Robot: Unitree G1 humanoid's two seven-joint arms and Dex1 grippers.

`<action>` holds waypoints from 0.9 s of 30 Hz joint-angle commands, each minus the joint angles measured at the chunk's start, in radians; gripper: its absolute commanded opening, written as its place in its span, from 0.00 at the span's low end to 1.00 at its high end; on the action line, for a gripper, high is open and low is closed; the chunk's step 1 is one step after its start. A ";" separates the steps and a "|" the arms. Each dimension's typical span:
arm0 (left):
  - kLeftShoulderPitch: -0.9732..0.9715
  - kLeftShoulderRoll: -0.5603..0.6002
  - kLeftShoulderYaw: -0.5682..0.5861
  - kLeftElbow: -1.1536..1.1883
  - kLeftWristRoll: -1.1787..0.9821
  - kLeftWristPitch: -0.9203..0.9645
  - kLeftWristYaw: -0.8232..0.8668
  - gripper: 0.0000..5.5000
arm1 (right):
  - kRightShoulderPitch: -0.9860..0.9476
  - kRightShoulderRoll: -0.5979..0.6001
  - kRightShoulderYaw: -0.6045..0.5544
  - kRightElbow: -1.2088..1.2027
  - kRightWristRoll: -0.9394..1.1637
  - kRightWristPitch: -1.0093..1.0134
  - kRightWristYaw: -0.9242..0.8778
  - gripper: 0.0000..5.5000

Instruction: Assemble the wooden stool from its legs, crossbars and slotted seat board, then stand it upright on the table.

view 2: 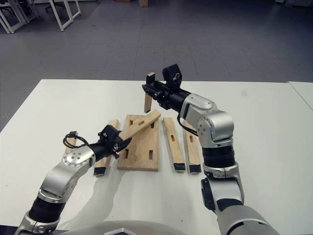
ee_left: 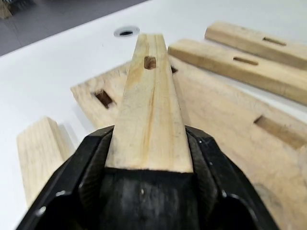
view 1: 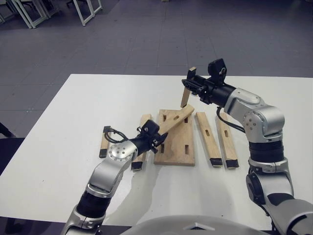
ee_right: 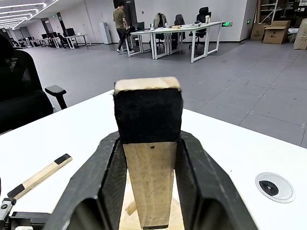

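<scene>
The slotted seat board point(view 1: 177, 147) lies flat mid-table. My left gripper point(view 1: 155, 137) is shut on one end of a wooden leg point(view 1: 177, 119), which slants up across the board's far half; in the left wrist view the same leg point(ee_left: 151, 96) runs out between the fingers point(ee_left: 93, 158). At the board's far edge, my right gripper point(view 1: 193, 85) is shut on a crossbar, held nearly upright with its black-padded end on top. In the right wrist view that crossbar point(ee_right: 149, 158) fills the jaws. The crossbar's lower end hangs just beyond the board.
Two slotted legs point(view 1: 207, 138) point(view 1: 227, 139) lie side by side right of the board. Another leg point(view 1: 144, 121) lies left of it, partly under my left arm. A thin black-tipped stick point(view 1: 103, 142) lies farther left. A cable grommet point(ee_right: 274, 187) sits in the tabletop.
</scene>
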 commanded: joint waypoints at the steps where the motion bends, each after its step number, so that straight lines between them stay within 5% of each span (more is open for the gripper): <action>1: 0.038 0.008 0.001 0.013 0.002 -0.002 -0.008 0.37 | -0.001 0.004 0.000 -0.008 0.005 0.017 -0.001 0.24; 27: -0.027 -0.020 -0.017 0.035 0.006 -0.003 -0.013 0.37 | 0.100 0.039 0.122 0.277 -0.133 -0.202 0.086 0.24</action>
